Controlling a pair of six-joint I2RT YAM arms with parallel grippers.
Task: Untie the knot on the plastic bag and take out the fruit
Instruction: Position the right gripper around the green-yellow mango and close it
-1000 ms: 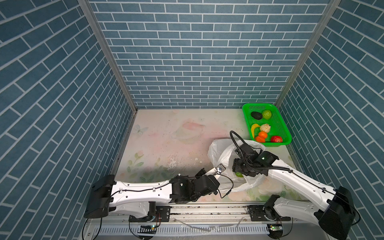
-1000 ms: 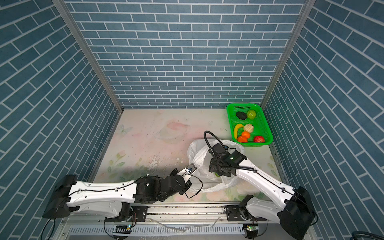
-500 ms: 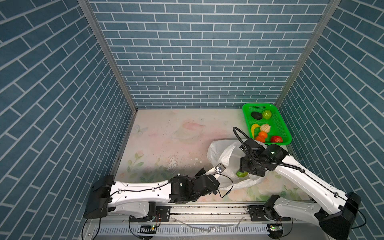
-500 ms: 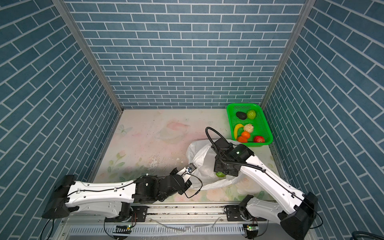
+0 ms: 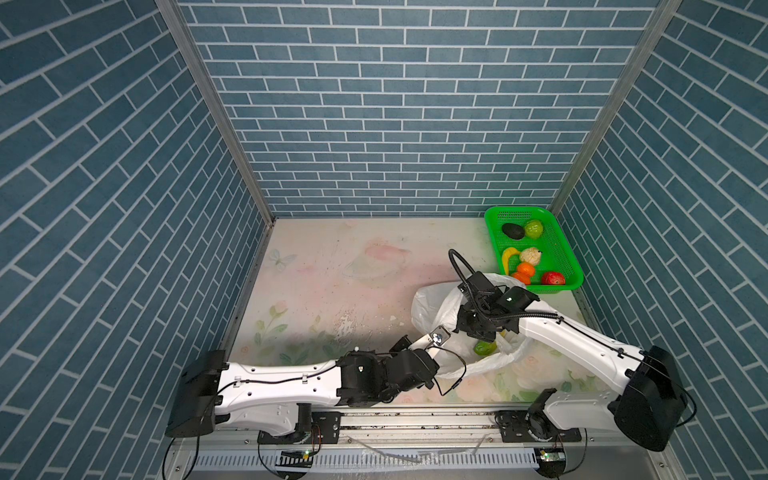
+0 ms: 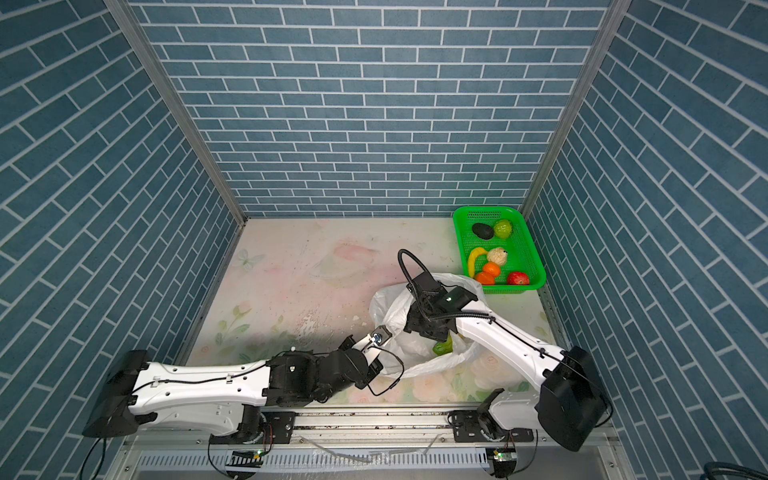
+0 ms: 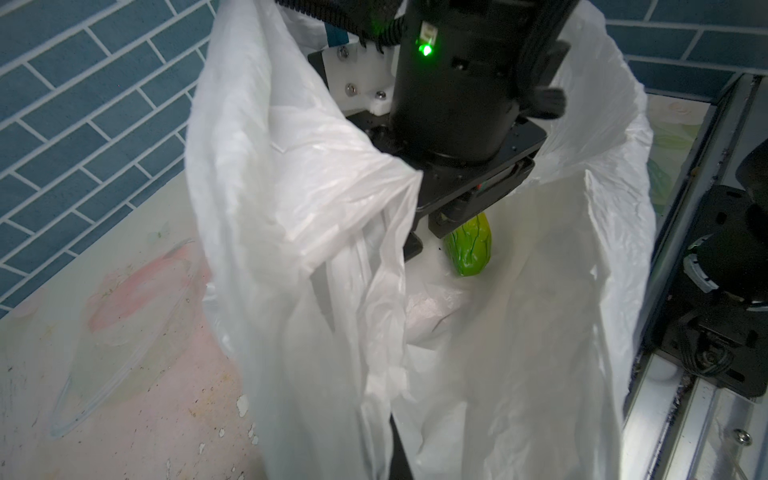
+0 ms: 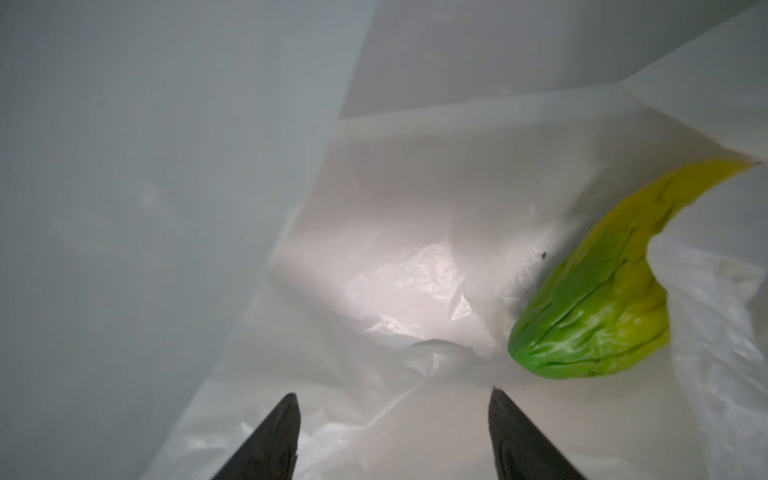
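Observation:
The white plastic bag (image 5: 432, 307) (image 6: 386, 307) lies open at the front right of the table. No knot shows anywhere on it. My left gripper (image 7: 397, 449) is shut on the bag's rim (image 7: 291, 208), and plastic drapes over its fingers. My right gripper (image 8: 392, 399) is open inside the bag, pointing at the bag's floor (image 8: 415, 270) with nothing between its fingers. A yellow-green oblong fruit (image 8: 598, 324) (image 7: 469, 249) (image 5: 484, 347) (image 6: 442, 347) lies just beside its fingertips, partly under a fold of plastic.
A green basket (image 5: 555, 249) (image 6: 521, 249) stands at the back right against the wall, just behind the bag. It holds several fruit pieces, among them a banana (image 5: 508, 257) and a red one (image 5: 552, 277). Brick walls close in three sides.
My right gripper swung a little to the right inside the bag, then came back left, staying open. The left arm keeps its hold on the rim and has not moved.

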